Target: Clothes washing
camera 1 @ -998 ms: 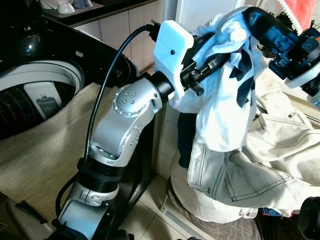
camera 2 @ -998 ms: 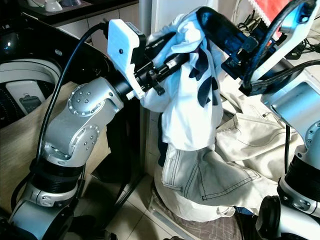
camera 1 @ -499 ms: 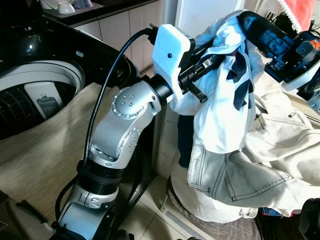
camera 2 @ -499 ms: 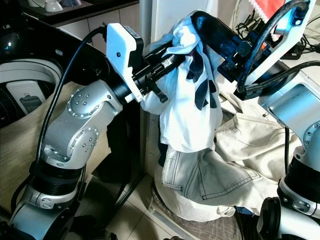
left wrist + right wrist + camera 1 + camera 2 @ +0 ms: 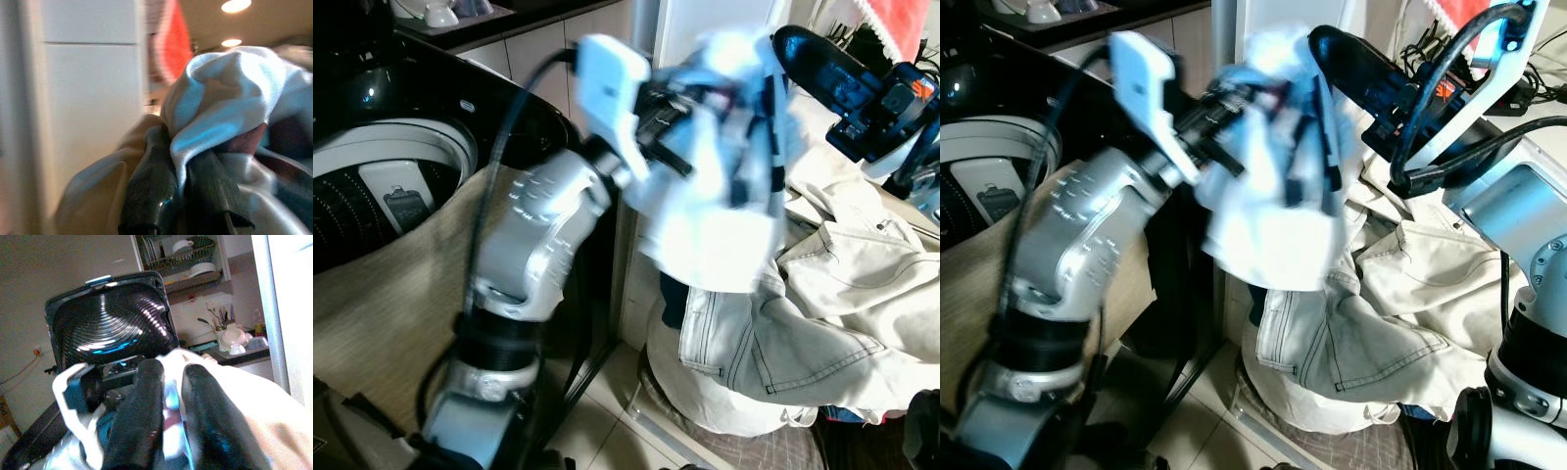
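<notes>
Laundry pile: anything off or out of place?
The beige trousers spill over the pile's edge, a leg hanging toward the floor. Both claws, left and right, pinch the same white shirt, which is motion-blurred.

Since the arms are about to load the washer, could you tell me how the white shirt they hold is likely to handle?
The white shirt hangs in loose folds from the left gripper and right gripper, so it is probably floppy and light. It drapes onto the beige trousers below, so it may drag or snag them. Both grippers pinch bunched cloth, so a fold could slip free.
</notes>
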You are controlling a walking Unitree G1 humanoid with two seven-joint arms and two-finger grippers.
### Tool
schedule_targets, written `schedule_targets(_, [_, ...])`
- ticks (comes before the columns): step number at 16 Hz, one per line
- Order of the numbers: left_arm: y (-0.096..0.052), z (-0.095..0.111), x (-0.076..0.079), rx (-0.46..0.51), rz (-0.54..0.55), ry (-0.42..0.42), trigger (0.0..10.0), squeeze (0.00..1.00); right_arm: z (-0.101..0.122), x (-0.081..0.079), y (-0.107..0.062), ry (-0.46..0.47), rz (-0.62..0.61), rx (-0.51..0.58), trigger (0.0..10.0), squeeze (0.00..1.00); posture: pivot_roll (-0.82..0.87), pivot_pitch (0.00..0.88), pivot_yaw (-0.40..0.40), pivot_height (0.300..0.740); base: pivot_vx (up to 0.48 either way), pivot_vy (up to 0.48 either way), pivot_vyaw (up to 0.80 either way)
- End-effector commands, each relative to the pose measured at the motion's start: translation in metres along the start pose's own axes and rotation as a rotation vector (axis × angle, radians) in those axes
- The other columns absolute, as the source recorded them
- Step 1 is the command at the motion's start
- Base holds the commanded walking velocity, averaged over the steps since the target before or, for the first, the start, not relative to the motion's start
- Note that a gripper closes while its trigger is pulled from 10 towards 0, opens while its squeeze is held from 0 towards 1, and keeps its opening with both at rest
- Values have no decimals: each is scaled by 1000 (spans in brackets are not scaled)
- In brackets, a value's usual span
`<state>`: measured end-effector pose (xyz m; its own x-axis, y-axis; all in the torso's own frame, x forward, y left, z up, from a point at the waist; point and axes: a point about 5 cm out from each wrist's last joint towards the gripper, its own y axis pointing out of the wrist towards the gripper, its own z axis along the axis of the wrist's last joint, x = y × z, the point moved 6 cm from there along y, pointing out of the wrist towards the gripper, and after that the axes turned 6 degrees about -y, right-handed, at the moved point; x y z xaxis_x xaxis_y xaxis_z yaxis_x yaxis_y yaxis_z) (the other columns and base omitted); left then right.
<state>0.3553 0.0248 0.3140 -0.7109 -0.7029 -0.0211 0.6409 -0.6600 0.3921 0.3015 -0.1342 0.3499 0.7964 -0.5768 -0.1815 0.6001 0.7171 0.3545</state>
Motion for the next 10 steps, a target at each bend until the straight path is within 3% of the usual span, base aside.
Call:
schedule_targets(1, [-1, 15, -20, 30, 64, 43, 0, 0, -4, 2, -2, -47, -25, -32, 10000, 1000, -59, 13, -45, 740, 0, 0, 0])
schedule_targets(2, [-8, 25, -50, 28, 157, 104, 0, 0, -17, 6, -3, -116, -50, -114, 10000, 137, -61, 11, -40, 740, 0, 0, 0])
schedule_targets(3, [-19, 40, -84, 26, 275, 189, 0, 0, -34, 4, -4, -188, -46, -213, 10000, 0, -59, 10, -40, 740, 0, 0, 0])
schedule_targets(4, [-33, 62, -121, 5, 403, 343, 0, 0, -49, -4, -3, -227, -14, -272, 10000, 0, -56, 9, -41, 740, 0, 0, 0])
schedule_targets(6, [-54, 96, -166, -59, 573, 631, 0, 0, -58, -15, 5, -204, 34, -267, 10000, 0, -49, 8, -47, 740, 0, 0, 0])
schedule_targets(9, [-70, 115, -197, -143, 713, 840, 0, 0, -68, -22, 14, -206, 58, -279, 10000, 0, -50, 7, -47, 740, 0, 0, 0])
schedule_targets(10, [-81, 131, -215, -169, 827, 959, 0, 0, -75, -27, 16, -220, 83, -293, 10000, 0, -52, 5, -46, 740, 0, 0, 0])
